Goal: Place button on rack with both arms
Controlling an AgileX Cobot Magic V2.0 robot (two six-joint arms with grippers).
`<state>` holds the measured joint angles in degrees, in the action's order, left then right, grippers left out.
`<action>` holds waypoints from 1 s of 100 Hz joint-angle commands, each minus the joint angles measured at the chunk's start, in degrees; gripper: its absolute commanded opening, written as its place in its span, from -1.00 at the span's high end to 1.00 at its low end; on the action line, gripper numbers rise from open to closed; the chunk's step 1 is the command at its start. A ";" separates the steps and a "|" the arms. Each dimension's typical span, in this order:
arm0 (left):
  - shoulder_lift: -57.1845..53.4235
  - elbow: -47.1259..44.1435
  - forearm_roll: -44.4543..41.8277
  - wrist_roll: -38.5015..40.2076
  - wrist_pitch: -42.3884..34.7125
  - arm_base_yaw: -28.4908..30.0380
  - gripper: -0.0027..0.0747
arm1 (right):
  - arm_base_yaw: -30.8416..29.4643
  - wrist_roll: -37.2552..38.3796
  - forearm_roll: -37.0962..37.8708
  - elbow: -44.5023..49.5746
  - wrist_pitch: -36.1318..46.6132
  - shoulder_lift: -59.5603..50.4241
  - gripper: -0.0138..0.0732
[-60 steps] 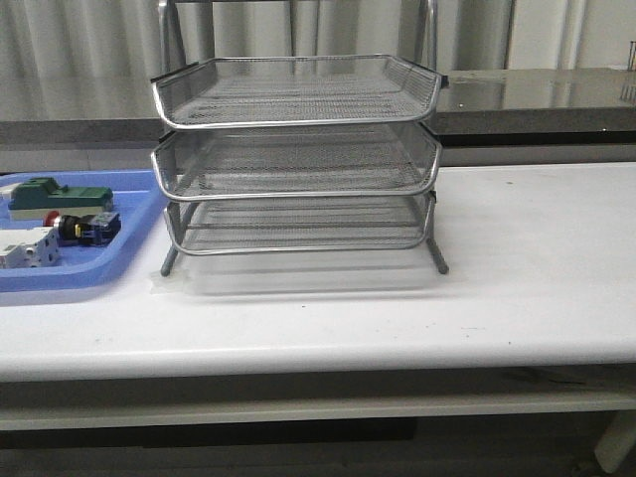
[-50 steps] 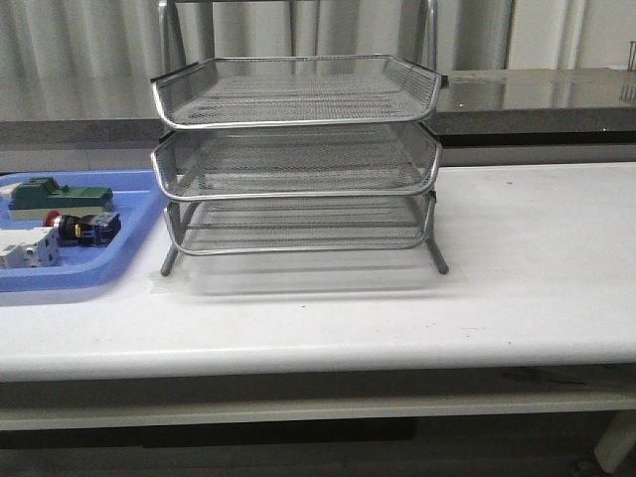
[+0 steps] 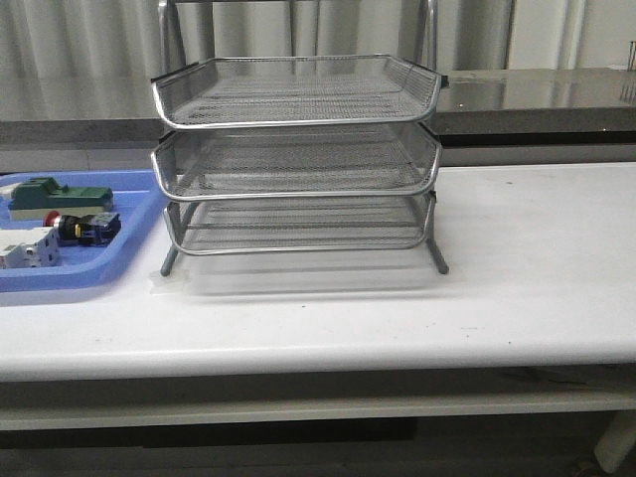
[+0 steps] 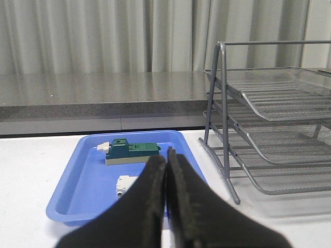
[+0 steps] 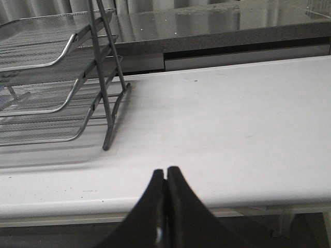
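While I keep flicking between the front shots, honestly nothing has shifted over the last half second or so: same layout, no arm in that view at all. So my read is the job hasn't kicked off yet, everything's still ahead.

Biggest thing first: the rack (image 3: 295, 159) sits mid-table on the white table (image 3: 517, 288), all three mesh tiers pushed in and, as far as I can see, holding nothing. Just left of it, apart from its foot, is the blue tray (image 3: 119, 260). Inside that lie the green block (image 3: 60, 195), a white boxy device (image 3: 25, 248), and between them the button (image 3: 84, 228), on its side, red head pointing left.

Arms next. The left gripper (image 4: 166, 160) hangs above the near side of the tray, jaws pressed together with nothing between them. Its fingers block the spot where the button should be in that wrist view, so I can't confirm it there. The right gripper (image 5: 165, 175) is likewise closed up empty, over bare table, well right of the rack's leg.
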<state>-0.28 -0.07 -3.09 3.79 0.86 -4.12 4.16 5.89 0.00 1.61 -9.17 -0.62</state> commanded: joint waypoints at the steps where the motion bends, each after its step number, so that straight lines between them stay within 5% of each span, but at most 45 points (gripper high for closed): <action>1: -2.03 -2.62 0.05 0.52 -4.33 -0.06 0.92 | -0.25 -0.42 0.00 -0.95 4.85 -1.13 0.84; 69: -2.03 -2.62 0.05 0.52 -4.33 -0.06 0.92 | -0.25 -0.42 -4.20 -6.19 8.50 0.11 0.84; 100: -2.03 -2.62 0.05 0.52 -4.33 -0.06 0.92 | -0.25 -0.42 -4.27 -21.23 -6.08 11.92 0.84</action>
<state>-0.28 -0.07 -3.09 3.79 0.86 -4.12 4.16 5.89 -4.08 -13.69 -14.02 6.86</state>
